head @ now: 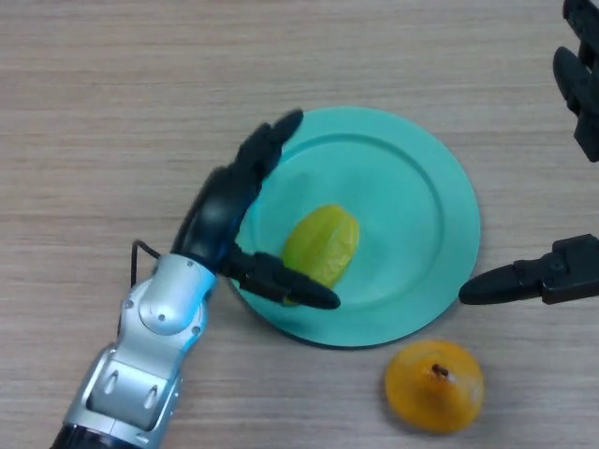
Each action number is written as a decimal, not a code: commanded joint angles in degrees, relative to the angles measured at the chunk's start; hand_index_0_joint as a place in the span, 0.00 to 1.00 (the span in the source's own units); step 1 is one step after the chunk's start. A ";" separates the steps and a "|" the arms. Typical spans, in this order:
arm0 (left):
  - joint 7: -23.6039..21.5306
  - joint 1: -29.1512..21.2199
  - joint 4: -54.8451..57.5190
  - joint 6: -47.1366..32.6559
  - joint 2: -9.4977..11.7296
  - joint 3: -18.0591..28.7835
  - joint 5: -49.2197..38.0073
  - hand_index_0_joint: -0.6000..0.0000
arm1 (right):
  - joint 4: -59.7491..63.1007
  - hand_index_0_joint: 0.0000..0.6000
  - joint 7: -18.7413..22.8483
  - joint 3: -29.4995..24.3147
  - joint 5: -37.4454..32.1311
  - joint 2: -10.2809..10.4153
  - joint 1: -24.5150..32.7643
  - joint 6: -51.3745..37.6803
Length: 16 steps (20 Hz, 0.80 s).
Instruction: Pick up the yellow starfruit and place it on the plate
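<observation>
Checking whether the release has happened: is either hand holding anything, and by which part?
Nothing is held. The starfruit lies on the plate beside the open left hand; the right hand is apart, open.

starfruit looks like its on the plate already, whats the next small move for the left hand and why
Probably draw the left hand back off the plate. The starfruit already lies on it, and the hand's fingers are spread open around the fruit, not gripping, so nothing is left to hold.

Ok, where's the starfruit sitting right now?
In the head view the yellow starfruit lies on the green plate, left of its centre, beside the open left hand, whose thumb reaches over its near end.
</observation>
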<state>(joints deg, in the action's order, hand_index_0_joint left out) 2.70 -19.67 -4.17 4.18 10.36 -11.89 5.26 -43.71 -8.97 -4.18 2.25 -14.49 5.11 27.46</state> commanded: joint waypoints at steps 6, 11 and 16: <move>2.75 2.58 22.16 -4.76 2.15 12.62 -1.32 1.00 | -3.92 0.00 1.12 -4.18 -1.73 -1.69 1.71 -6.32; 5.30 7.79 32.21 0.53 5.88 19.55 -13.80 1.00 | -1.66 0.00 1.55 -3.93 -2.09 -1.24 0.67 -10.20; 6.31 13.18 36.82 2.48 8.04 26.01 -20.82 1.00 | 0.00 0.00 2.29 -2.41 -2.10 -0.77 0.60 -12.39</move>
<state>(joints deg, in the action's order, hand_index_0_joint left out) 9.90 -5.36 29.02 11.90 16.06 10.61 -14.87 -40.86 -8.85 -5.06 0.46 -14.44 4.50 23.82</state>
